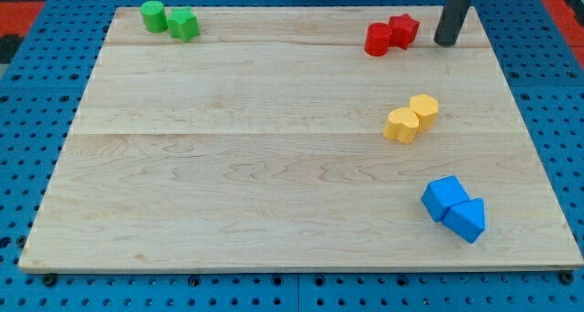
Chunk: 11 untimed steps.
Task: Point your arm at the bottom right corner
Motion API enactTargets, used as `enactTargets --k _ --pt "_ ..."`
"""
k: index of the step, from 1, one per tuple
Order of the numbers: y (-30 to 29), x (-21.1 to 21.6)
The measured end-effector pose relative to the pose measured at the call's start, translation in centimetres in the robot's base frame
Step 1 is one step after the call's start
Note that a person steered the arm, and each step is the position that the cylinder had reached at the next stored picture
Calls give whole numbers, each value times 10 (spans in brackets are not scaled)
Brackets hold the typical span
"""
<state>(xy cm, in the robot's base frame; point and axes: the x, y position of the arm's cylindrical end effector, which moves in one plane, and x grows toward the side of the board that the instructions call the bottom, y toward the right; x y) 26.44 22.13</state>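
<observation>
My tip (pixel 446 43) is at the view's top right, resting on the wooden board (pixel 237 166), just right of two touching red blocks: a red star (pixel 403 29) and a red cylinder (pixel 378 39). The rod rises dark out of the top edge. The board's bottom right corner (pixel 570 262) lies far below the tip. Near that corner sit a blue cube (pixel 444 197) and a blue triangular block (pixel 467 220), touching each other.
A yellow hexagon block (pixel 423 109) and a yellow heart-like block (pixel 401 125) touch at mid right. A green cylinder (pixel 153 16) and a green star-like block (pixel 183 25) touch at top left. A blue pegboard (pixel 27 120) surrounds the board.
</observation>
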Motion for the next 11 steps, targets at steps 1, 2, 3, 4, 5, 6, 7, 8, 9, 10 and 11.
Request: enactTargets --k 1,2,3,4,5,6,7,8,9,10,11 --pt "0 -2" --pt "3 23" --pt "3 65" --pt "-3 88" --pt "-2 92" --pt "10 155" --pt "10 197" --pt "55 258" --pt "58 320" --pt "-12 347" --pt "-89 323"
